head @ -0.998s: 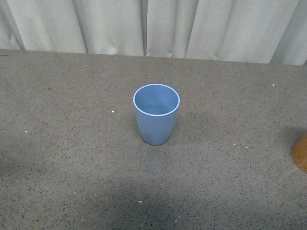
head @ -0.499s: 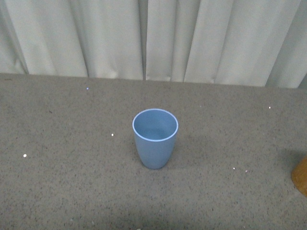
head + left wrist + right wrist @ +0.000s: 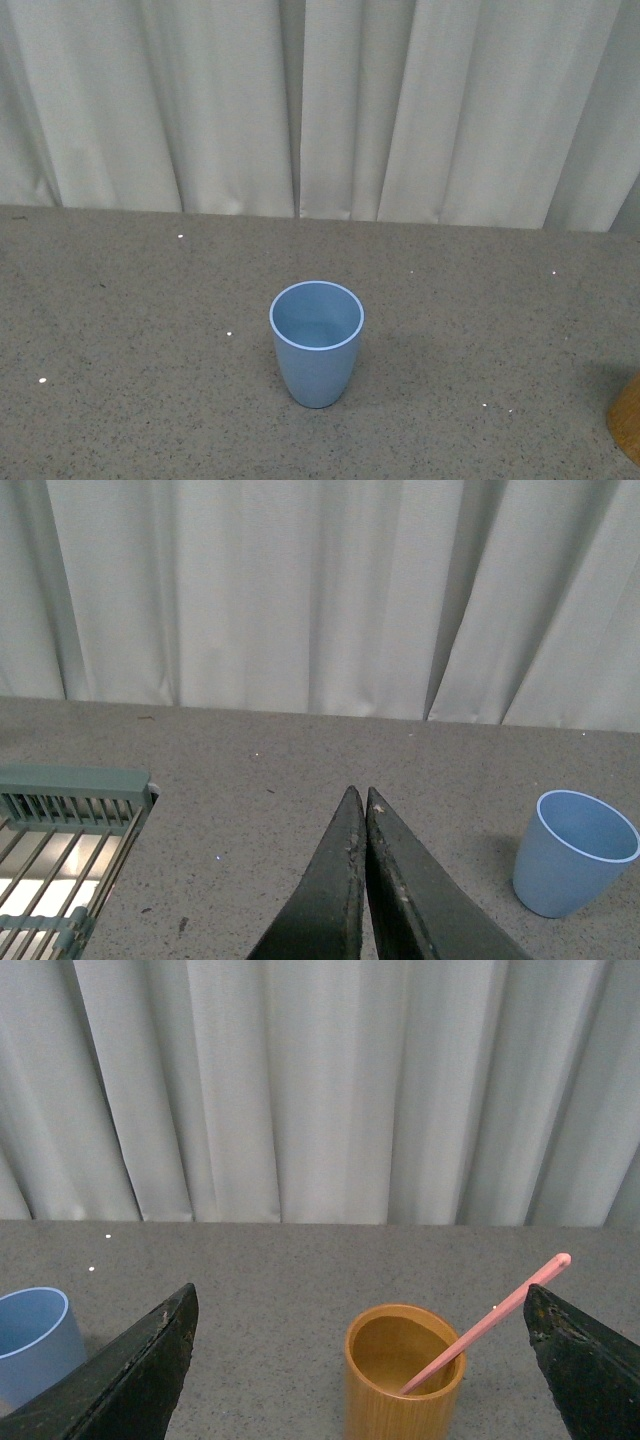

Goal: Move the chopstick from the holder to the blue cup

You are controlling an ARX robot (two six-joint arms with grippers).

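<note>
We see the slim pink chopstick leaning in the wooden holder, its rounded end past the rim. Our right gripper gapes wide; our left gripper is pressed together, empty.

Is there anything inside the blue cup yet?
Empty. The blue cup stands upright with only bare blue inside; the pink chopstick leans in the wooden holder.

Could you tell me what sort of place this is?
Probably a staged kitchen-style test bench: a speckled grey counter, a white curtain backdrop, and a dish rack, blue cup and chopstick holder.
</note>
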